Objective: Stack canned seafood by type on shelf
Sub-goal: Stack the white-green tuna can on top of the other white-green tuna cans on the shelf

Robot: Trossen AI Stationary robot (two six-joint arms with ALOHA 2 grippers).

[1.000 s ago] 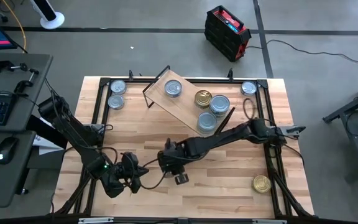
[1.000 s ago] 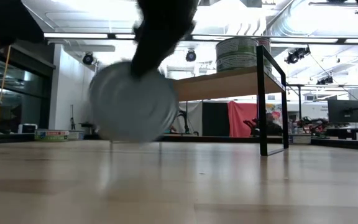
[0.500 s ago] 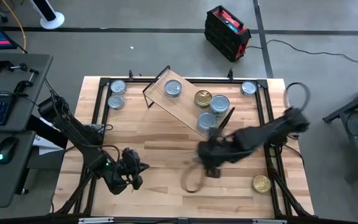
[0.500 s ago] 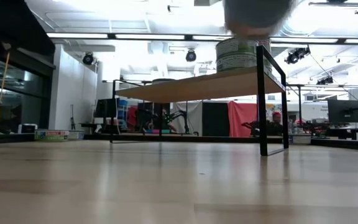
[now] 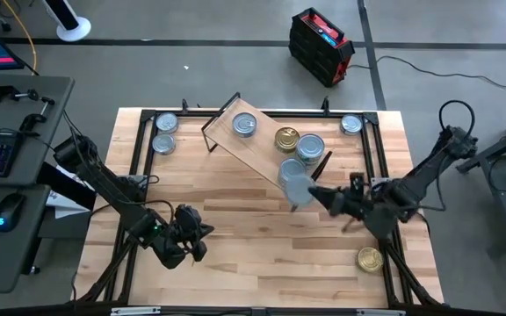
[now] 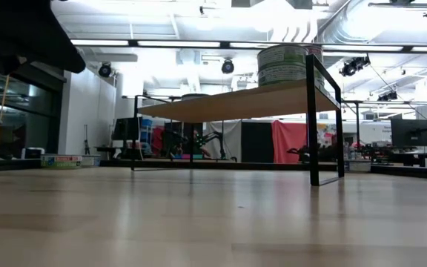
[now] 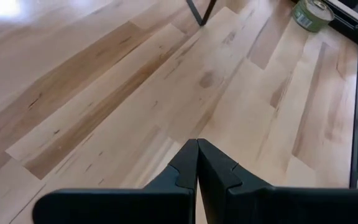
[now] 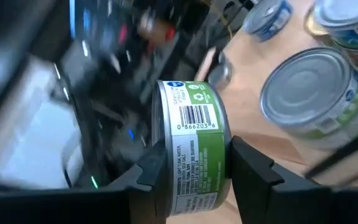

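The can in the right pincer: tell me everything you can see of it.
The can is a short round tin with a green paper label carrying white print and a barcode. It is roughly upright, clamped between the right pincer fingers, held in the air near the shelf end, beside a silver-topped can already there.

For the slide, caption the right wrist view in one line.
Right gripper clamps a green-labelled can by its flat ends, barcode showing, near the cans stacked on the shelf.
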